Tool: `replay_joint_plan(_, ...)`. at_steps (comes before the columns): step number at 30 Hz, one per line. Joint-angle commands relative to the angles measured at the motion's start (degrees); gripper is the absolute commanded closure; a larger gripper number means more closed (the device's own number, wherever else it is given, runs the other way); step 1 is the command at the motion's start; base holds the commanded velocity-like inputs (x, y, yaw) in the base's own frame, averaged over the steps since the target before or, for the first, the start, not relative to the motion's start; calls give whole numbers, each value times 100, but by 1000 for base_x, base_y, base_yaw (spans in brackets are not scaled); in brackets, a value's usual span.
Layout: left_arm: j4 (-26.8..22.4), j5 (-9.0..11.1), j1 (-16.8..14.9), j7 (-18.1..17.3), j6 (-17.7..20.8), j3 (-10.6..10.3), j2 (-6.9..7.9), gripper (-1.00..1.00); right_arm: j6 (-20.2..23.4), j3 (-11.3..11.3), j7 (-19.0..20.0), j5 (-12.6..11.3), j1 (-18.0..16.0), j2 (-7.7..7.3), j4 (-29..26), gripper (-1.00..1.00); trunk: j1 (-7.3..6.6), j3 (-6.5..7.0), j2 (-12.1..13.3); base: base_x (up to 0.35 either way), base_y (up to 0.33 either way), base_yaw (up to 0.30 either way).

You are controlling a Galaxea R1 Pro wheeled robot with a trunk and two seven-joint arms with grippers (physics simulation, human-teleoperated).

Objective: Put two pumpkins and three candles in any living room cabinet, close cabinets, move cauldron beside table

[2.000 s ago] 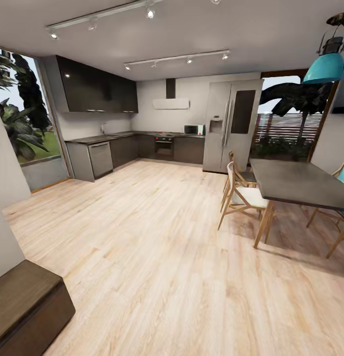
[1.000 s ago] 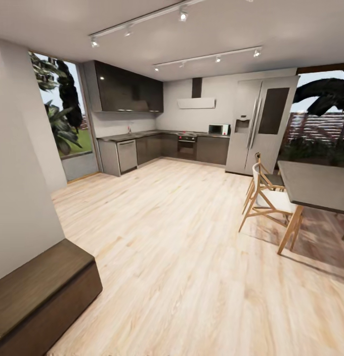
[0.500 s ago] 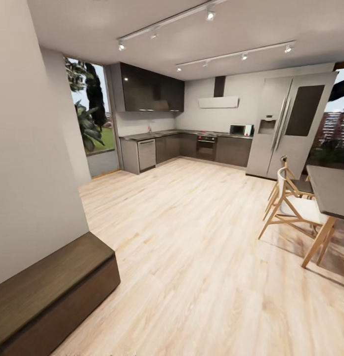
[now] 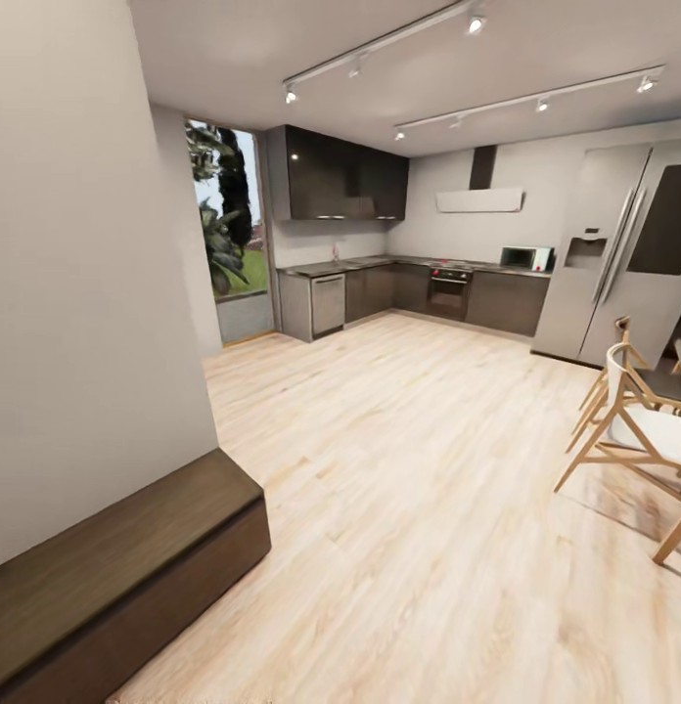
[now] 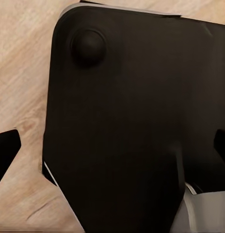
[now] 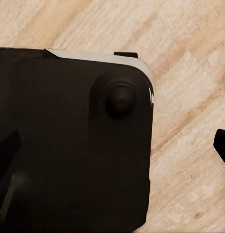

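Currently cabinet [image 4: 125, 577] sits lower left in head view, nowhere near either gripper; jaw state can't be told.

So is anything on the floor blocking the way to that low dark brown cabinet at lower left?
Nothing visible does. The cabinet sits against the white wall, with bare wood floor beside it. The wooden chairs stand well off to the right, clear of it.

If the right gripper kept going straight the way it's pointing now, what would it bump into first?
Most likely the robot's own black base, which lies dead ahead of the right gripper in the right wrist view, with wooden floor beyond its edge. Depth is hard to judge.
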Motion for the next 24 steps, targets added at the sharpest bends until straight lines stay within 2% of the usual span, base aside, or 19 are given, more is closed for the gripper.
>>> replay_joint_plan(1,-10,39,3,5,-6,13,-4,-100,-18,9,-5,12,-4,0,6,-100,-23,11,39,0,0,262)
replay_joint_plan(5,-10,61,3,5,-6,14,12,-100,-25,9,-5,13,-4,0,6,-100,-111,71,199,0,0,262)
replay_joint_plan(15,-8,259,3,5,-6,20,-6,-100,-34,9,-5,20,-4,0,6,-100,-330,222,600,0,0,262)
replay_joint_plan(22,-8,667,3,5,-6,15,17,-100,-41,9,-5,21,-4,0,6,-100,-484,328,881,0,0,262)
replay_joint_plan(24,-4,731,3,5,-6,14,24,-100,-43,9,-5,21,-4,0,6,-100,-528,358,961,0,0,262)
